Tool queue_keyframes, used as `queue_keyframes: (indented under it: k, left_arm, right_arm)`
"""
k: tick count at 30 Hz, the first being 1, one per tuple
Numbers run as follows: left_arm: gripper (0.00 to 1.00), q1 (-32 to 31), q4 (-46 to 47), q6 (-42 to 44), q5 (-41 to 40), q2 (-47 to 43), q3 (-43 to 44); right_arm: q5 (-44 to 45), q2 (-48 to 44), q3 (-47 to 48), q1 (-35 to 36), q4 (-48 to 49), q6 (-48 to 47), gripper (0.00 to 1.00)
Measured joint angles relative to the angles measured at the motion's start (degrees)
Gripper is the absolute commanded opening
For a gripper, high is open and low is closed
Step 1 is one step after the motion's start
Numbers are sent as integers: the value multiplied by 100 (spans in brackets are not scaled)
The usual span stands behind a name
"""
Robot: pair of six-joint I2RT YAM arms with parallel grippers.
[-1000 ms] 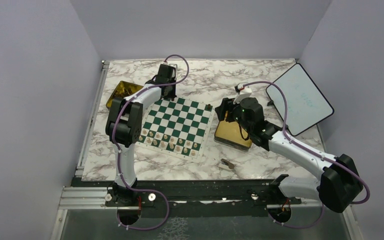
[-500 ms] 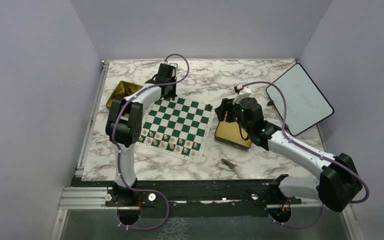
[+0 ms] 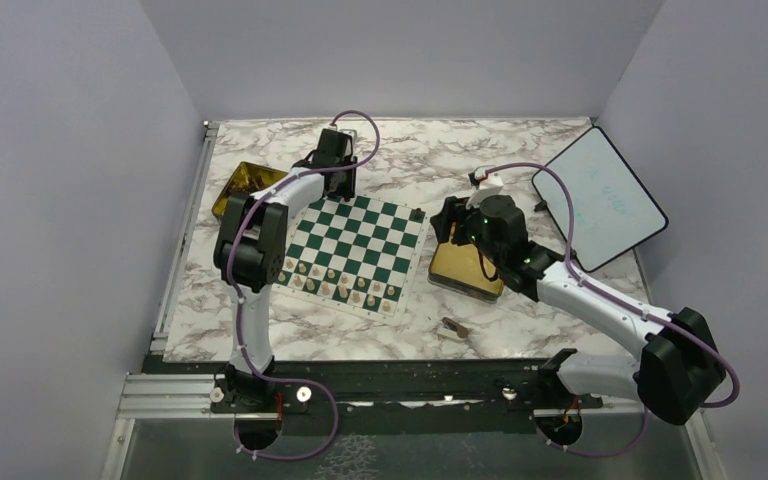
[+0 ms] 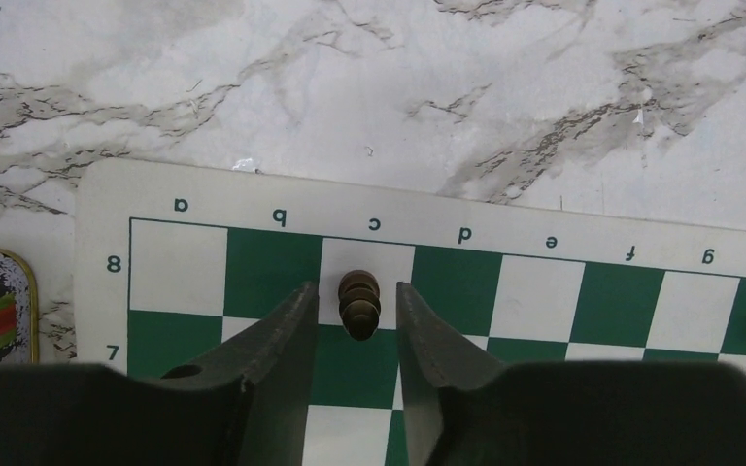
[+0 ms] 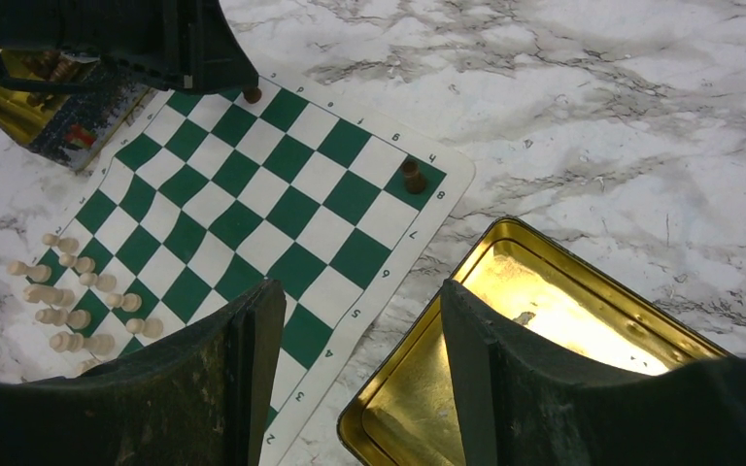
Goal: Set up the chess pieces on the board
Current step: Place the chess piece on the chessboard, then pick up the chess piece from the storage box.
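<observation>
Where the marble table (image 3: 430,160) is viewed from above, the board (image 3: 355,240) is found near its centre, and all positions below are given relative to the board. One gold tin (image 3: 243,182) is set off the board's far-left corner; a second gold tin (image 5: 544,311) lies just beside its right edge.

The left gripper (image 4: 354,291) is positioned over the board's far-left corner. Its jaws are parted a little, and nothing is held. The right gripper (image 5: 359,291) hangs above the second tin, right of the board, with its jaws well apart and nothing between them.

The pale pieces (image 3: 345,287) are gathered on the two rows at the board's near edge. One dark piece (image 5: 412,176) stands on the far-right corner square. Another dark piece (image 3: 453,326) lies on its side on the table, off the board's near-right corner.

The piece in hand (image 4: 359,303) stands upright on square c8, in the far row. It lies directly between the left fingers (image 4: 291,330), with a narrow gap visible on either side (no contact can be made out). Its long axis is vertical, in line with the approach. The placement is judged complete. A straight lift is called for next, since any sideways drift could tip the piece. The left arm is much the nearer.
</observation>
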Motion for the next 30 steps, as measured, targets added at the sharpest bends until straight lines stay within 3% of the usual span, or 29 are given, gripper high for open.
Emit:
queue_keyframes:
  k: [14, 30]
  left_arm:
    - [46, 0, -149, -68, 221, -83, 238]
    - [46, 201, -354, 11, -181, -1471, 308]
  right_arm:
    - [0, -184, 0, 0, -42, 2, 65]
    - [-57, -544, -192, 0, -61, 28, 65]
